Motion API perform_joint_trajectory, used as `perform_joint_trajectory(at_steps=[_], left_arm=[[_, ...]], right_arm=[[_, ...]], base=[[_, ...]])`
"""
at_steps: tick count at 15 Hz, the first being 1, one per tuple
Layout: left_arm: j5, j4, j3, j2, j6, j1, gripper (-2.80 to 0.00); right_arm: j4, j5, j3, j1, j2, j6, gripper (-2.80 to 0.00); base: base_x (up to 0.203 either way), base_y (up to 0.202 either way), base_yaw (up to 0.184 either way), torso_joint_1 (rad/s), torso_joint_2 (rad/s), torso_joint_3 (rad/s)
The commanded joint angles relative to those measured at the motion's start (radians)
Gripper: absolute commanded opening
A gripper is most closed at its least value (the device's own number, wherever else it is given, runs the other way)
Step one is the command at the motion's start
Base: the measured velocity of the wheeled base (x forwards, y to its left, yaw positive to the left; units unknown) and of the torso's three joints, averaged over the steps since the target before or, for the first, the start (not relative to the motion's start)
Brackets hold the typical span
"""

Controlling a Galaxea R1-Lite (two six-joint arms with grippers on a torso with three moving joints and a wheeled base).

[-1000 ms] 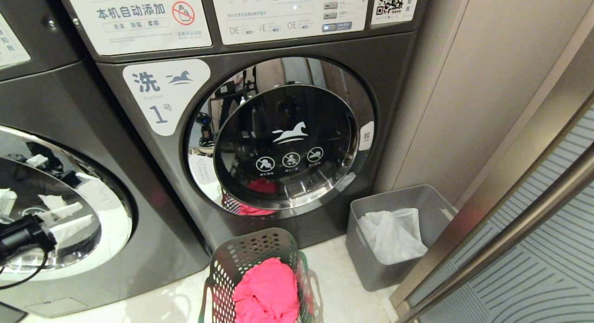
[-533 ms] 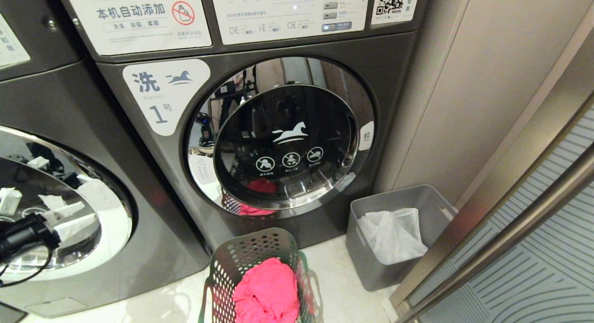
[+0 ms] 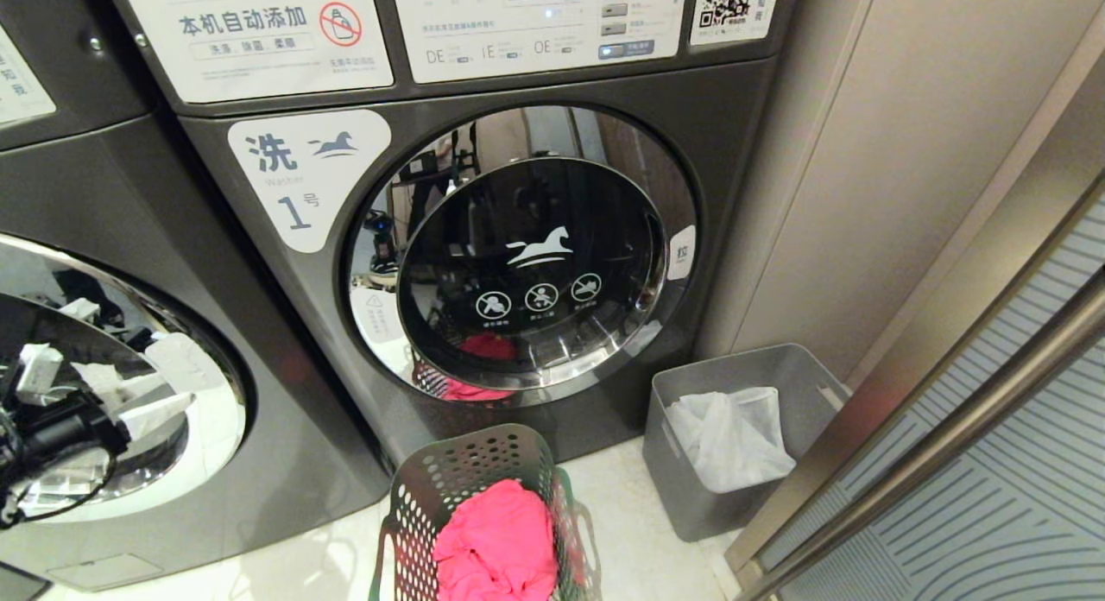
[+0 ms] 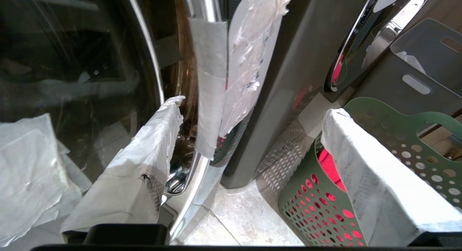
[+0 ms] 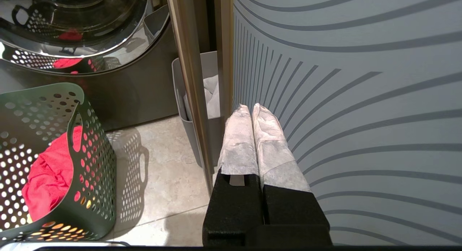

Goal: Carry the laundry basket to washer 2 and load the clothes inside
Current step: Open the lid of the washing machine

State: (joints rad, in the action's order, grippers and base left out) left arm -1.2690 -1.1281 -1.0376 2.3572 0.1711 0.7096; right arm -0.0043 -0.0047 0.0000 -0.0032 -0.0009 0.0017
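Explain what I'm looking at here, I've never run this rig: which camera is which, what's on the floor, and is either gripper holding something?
The wide picture comes from the robot's head, facing the washer marked 1. On the floor stand a green laundry basket with pink clothes and a grey bin holding white cloth. The other two pictures come from cameras behind each gripper's fingers. The left gripper is open and empty, at the door edge of the neighbouring washer on the left. The right gripper is shut, holds nothing, and is parked by a patterned panel.
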Motion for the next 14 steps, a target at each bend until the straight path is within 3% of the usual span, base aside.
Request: perform_joint_trajectory(at_steps=[1, 14], left_arm=[[-0.006, -0.006, -0.01, 0.01, 0.001, -0.002, 0.0], [0.022, -0.006, -0.068, 0.033, -0.02, -0.032, 0.0]], right_arm=[[0.0, 0.0, 0.0, -0.001, 0.001, 0.0, -2.8], [0.0, 0.0, 0.0, 0.0, 0.001, 0.0, -2.8]], base=[[0.0, 0.0, 0.0, 0.0, 0.0, 0.0], [0.0, 0.0, 0.0, 0.0, 0.0, 0.0]])
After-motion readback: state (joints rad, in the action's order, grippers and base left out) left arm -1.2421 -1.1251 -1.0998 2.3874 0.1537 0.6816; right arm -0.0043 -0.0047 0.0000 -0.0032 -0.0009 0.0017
